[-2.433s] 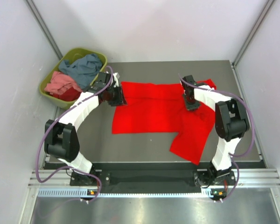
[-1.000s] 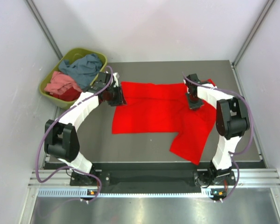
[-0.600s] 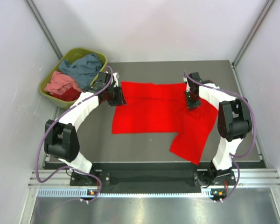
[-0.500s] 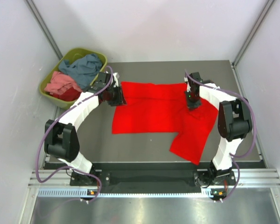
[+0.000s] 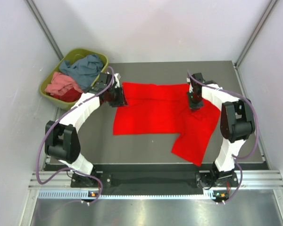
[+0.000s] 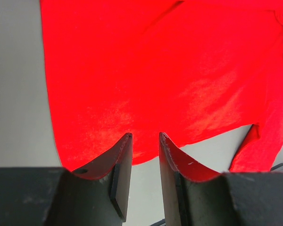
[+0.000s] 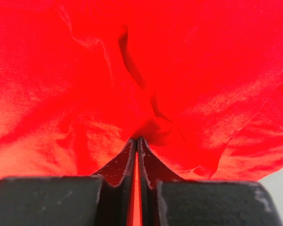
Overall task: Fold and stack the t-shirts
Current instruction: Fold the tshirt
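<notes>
Pinching the red shirt (image 7: 188, 70), the right end effector (image 7: 137, 140) is clamped tight. The left end effector (image 6: 145, 137) hangs parted above the shirt's edge.

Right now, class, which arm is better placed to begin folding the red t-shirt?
Probably right: the right gripper is shut on a bunched ridge of the red t-shirt, ready to lift. The left gripper stands open at the shirt's edge, holding nothing.

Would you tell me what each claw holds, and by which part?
The right claw pinches a bunched fold on the right of the red shirt; the left claw is open, empty.
</notes>
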Robot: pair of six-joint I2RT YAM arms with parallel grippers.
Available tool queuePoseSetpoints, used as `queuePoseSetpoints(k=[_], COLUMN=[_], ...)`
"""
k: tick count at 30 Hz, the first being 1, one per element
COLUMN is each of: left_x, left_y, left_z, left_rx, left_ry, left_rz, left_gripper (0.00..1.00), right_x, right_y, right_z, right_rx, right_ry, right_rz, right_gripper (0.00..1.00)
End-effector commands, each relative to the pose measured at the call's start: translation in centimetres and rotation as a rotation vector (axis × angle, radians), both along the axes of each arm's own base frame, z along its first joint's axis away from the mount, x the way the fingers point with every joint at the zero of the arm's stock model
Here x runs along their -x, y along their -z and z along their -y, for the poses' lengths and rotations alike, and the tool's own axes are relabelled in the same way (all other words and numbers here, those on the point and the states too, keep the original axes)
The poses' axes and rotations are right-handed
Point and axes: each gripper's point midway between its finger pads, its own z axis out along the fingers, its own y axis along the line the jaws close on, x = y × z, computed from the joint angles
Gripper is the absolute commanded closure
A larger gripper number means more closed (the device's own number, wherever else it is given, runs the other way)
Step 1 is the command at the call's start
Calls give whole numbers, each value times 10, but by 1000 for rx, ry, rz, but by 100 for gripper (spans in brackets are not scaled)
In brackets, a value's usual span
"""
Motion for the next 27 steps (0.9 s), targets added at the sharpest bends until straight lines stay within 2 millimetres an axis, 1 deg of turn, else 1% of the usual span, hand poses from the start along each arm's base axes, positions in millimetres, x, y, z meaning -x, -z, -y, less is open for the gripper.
queuePoseSetpoints(k=[1,2,3,4,7,10,11,13,15,16,17,18,19,20,21,22,23,24,25,26,27], left_x=[-2,-2,-2,-2,-2,-1,-2,-2,-1,0,1,4,6,11,13,14,23,25,24,31,33], left_y=[-18,-17,-17,-17,-16,-16,-17,-18,-18,-18,-18,-19,-25,-28,-30,-36,-34,-38,-44,-43,-46], left_z=[-1,-2,-2,-2,-1,-1,0,0,3,6,11,17,30,44,54,68,90,103,120,143,157], left_rx=[8,7,7,7,8,11,15,17,32,44,65,93,157,185,220,253,271,304,343,366,404], left_ry=[3,3,3,1,3,3,3,3,13,24,39,58,86,115,116,138,180,179,203,243,237], left_rz=[63,60,59,60,56,55,58,59,54,52,44,38,37,34,22,41,30,20,42,29,12], left_gripper=[66,66,66,65,65,65,65,65,65,64,64,63,63,63,62,62,62,62,62,62,62], right_x=[-20,-21,-20,-21,-21,-22,-19,-20,-17,-17,-17,-17,-18,-12,-16,-6,-4,-5,3,5,8], right_y=[-23,-24,-25,-26,-25,-27,-28,-28,-27,-30,-31,-34,-42,-41,-45,-48,-49,-52,-50,-48,-45], right_z=[-3,-2,-1,-2,-5,-10,-17,-19,-17,-15,-6,-1,12,20,35,41,46,52,57,56,68], right_rx=[-29,-25,-20,-25,-46,-73,-111,-127,-117,-110,-67,-65,-69,-84,-118,-140,-164,-178,-196,-202,-198], right_ry=[19,23,28,27,22,23,9,13,22,30,62,110,165,208,296,330,359,396,409,408,437], right_rz=[75,81,82,87,86,99,93,99,95,105,117,125,146,140,170,187,198,227,220,214,209], right_gripper=[98,89,86,85,99,100,100,100,100,100,98,94,90,83,80,77,75,75,73,72,71])
